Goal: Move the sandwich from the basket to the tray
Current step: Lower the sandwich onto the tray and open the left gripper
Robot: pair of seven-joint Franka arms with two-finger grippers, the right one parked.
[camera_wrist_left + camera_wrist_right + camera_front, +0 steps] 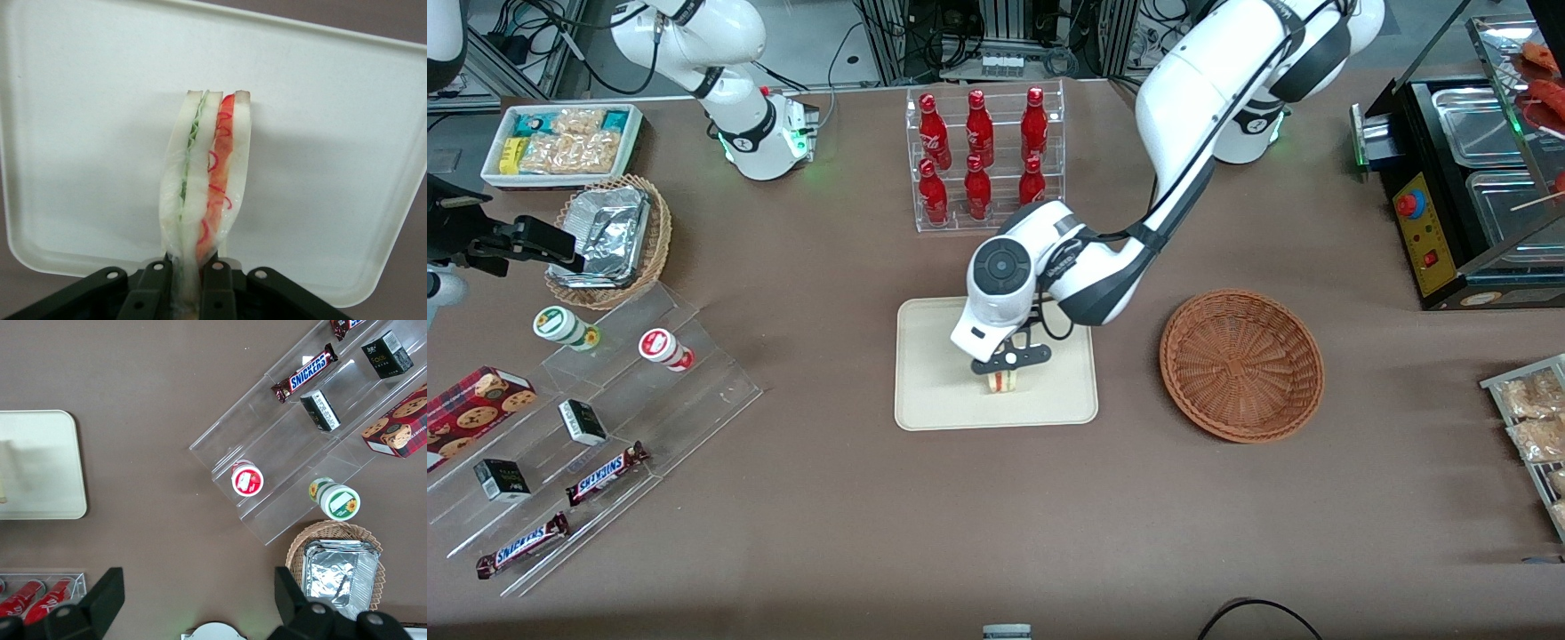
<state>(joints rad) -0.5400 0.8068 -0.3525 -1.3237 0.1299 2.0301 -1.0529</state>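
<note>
Wrist view: gripper [190, 283] jaws narrow, clamped on sandwich [205, 180]; sandwich upright over tray [80, 133].

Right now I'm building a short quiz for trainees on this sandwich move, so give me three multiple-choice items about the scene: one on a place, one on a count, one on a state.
1. Where is the small triangular bread sandwich?
A. in the round reddish-brown wicker basket
B. over the flat cream rectangular tray
C. on the clear stepped shelf

2. How many red bottles stand in the clear rack?
A. four
B. six
C. eight

3. What is the left arm's tool doing?
A. shut on the sandwich
B. open above the basket
C. parked away from the table

Answers:
1 B: the wedge sits over the tray, and the basket is empty.
2 B: two rows of three bottles show.
3 A: the wrist view shows the tool pinching the sandwich's end.
</note>
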